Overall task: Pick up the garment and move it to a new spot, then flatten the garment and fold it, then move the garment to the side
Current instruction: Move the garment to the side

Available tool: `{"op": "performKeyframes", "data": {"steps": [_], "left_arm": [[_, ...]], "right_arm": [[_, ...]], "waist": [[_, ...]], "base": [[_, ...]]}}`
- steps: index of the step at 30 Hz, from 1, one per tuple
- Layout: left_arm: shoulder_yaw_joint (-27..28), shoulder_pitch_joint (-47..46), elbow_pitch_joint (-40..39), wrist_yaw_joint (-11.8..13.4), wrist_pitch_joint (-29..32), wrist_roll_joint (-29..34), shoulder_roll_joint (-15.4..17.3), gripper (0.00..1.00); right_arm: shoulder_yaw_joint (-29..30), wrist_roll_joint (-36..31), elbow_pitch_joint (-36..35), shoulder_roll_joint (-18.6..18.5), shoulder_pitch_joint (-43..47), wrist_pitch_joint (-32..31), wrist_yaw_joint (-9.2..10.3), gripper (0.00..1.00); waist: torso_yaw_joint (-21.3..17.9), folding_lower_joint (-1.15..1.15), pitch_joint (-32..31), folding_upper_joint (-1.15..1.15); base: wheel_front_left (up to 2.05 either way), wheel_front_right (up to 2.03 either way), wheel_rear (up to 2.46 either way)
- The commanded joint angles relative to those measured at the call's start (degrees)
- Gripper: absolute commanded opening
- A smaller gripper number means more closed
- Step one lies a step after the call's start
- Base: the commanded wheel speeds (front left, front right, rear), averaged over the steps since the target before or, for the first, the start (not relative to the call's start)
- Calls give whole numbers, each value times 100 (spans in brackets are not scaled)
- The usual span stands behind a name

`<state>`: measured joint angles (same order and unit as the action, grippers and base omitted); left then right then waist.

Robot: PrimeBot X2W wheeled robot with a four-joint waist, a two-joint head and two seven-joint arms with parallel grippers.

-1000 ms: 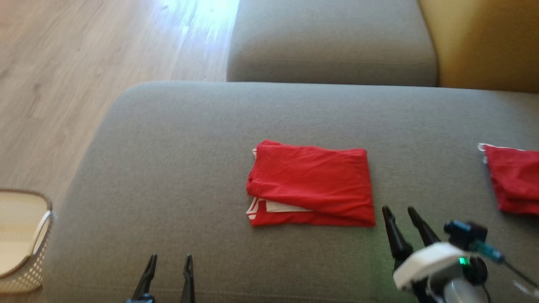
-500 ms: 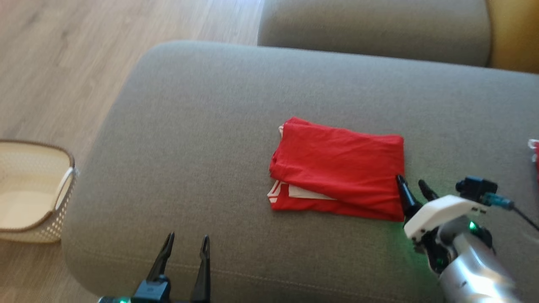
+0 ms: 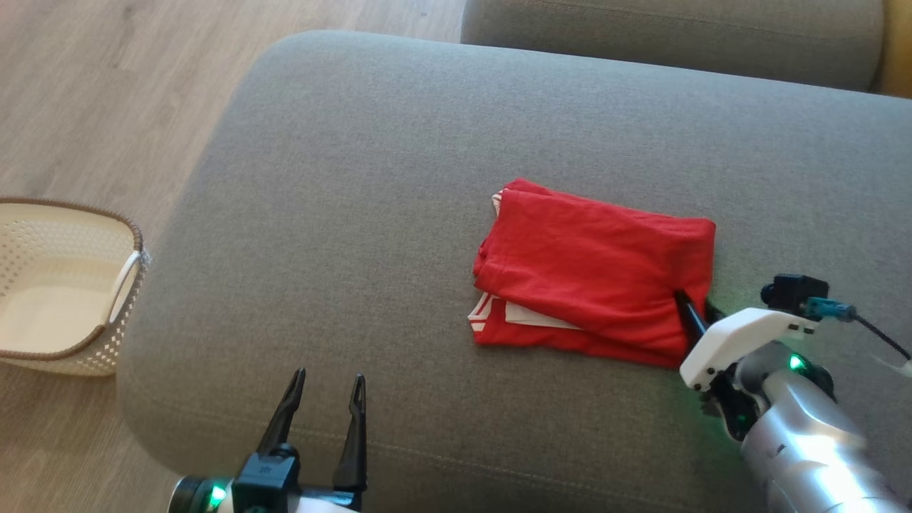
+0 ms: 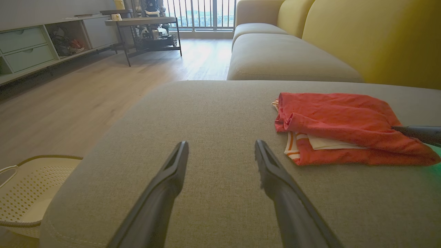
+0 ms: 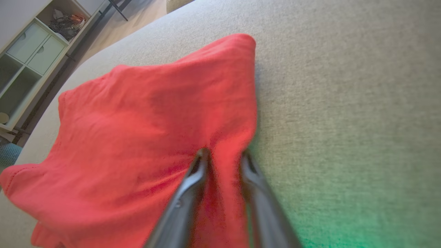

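Observation:
The garment (image 3: pixel 598 271) is a red folded shirt with a white, striped layer peeking out at its near left corner, lying on the grey sofa seat (image 3: pixel 356 178). My right gripper (image 3: pixel 697 305) sits at its near right edge. In the right wrist view the garment (image 5: pixel 137 120) has a raised fold pinched between my right gripper's (image 5: pixel 224 155) narrowed fingers. My left gripper (image 3: pixel 329 377) hovers open over bare seat to the garment's near left, holding nothing. The left wrist view shows the left gripper (image 4: pixel 221 144), the garment (image 4: pixel 337 117) and a right finger (image 4: pixel 417 132) on its edge.
A cream perforated basket (image 3: pixel 64 285) stands on the wood floor left of the seat, also seen as the basket (image 4: pixel 27 186). A second grey cushion (image 3: pixel 670 28) lies beyond, with a yellow backrest (image 4: pixel 361 34) along the right.
The head camera has shifted. My right gripper advanced from the bare seat onto the garment's right edge and narrowed around a fold. The left gripper stayed open.

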<state>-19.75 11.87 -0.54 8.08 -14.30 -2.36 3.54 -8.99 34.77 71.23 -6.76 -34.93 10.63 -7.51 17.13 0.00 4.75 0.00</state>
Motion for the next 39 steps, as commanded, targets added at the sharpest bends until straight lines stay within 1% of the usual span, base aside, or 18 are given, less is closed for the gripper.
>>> {"op": "performKeyframes", "data": {"steps": [1, 5, 10, 15, 18, 19, 25, 30, 31, 32, 33, 35, 36, 37, 38, 39], "left_arm": [[153, -237, -163, 61, -70, -50, -66, 100], [206, -214, -181, 75, -70, -49, -66, 100], [258, -158, -200, 72, -70, -44, -66, 100], [280, -166, -205, 28, -70, -34, -66, 100], [269, -228, -220, 5, -70, -15, -66, 100], [269, -228, -220, 5, -70, -15, -66, 100], [287, -303, -177, -30, -70, 42, -66, 100], [320, -395, -149, -64, -70, 81, -66, 100], [313, -425, -140, -79, -70, 86, -66, 100], [302, -456, -132, -93, -70, 93, -66, 100], [289, -482, -124, -99, -70, 98, -66, 100], [267, -519, -114, -99, -70, 102, -66, 100], [259, -528, -115, -101, -70, 105, -66, 100], [250, -532, -115, -105, -70, 109, -66, 100], [244, -532, -114, -111, -70, 114, -66, 100], [239, -529, -108, -118, -70, 119, -66, 100]], "right_arm": [[-206, -45, -62, 140, -86, 68, 2, 0], [-416, -100, -231, 81, -165, 225, 2, 0], [-761, -283, -495, -203, -375, 323, 2, 0], [-1075, -403, -753, -613, -714, 255, 2, 0], [-1231, -501, -842, -979, -949, 130, 2, 0], [-1231, -501, -842, -979, -949, 130, 2, 0], [-1275, -680, -841, -1641, -1419, -62, 2, 0], [-1214, -770, -778, -1910, -1694, -120, 2, 0], [-1205, -800, -743, -1947, -1730, -107, 2, 24], [-1201, -832, -711, -1969, -1758, -79, 2, 32], [-1180, -848, -667, -1983, -1778, -53, 2, 22], [-1122, -890, -567, -2005, -1822, 23, 2, 16], [-1087, -947, -503, -2036, -1853, 83, 2, 5], [-1026, -992, -429, -2060, -1889, 146, 2, 5], [-958, -1035, -351, -2073, -1921, 204, 2, 16], [-879, -1102, -260, -2099, -1956, 263, 2, 58]], "waist": [[-60, 0, -12, 0], [-330, 0, -69, 0], [-905, 0, -173, 0], [-1512, 0, -224, 0], [-1793, 0, -222, 0], [-1793, 0, -222, 0], [-2177, 0, -171, 0], [-2379, 0, -55, 0], [-2391, 0, -28, 0], [-2397, 0, -7, 0], [-2398, 0, 10, 0], [-2393, 0, 35, 0], [-2387, 0, 44, 0], [-2377, 0, 50, 0], [-2365, 0, 51, 0], [-2349, 0, 46, 0]], "base": [[0, 0, 0], [0, 0, 0], [0, 0, 0], [0, 0, 0], [0, 0, 0], [0, 0, 0], [0, 0, 0], [0, 0, 0], [0, 0, 0], [0, 0, 0], [0, 0, 0], [0, 0, 0], [0, 0, 0], [0, 0, 0], [0, 0, 0], [0, 0, 0]]}}
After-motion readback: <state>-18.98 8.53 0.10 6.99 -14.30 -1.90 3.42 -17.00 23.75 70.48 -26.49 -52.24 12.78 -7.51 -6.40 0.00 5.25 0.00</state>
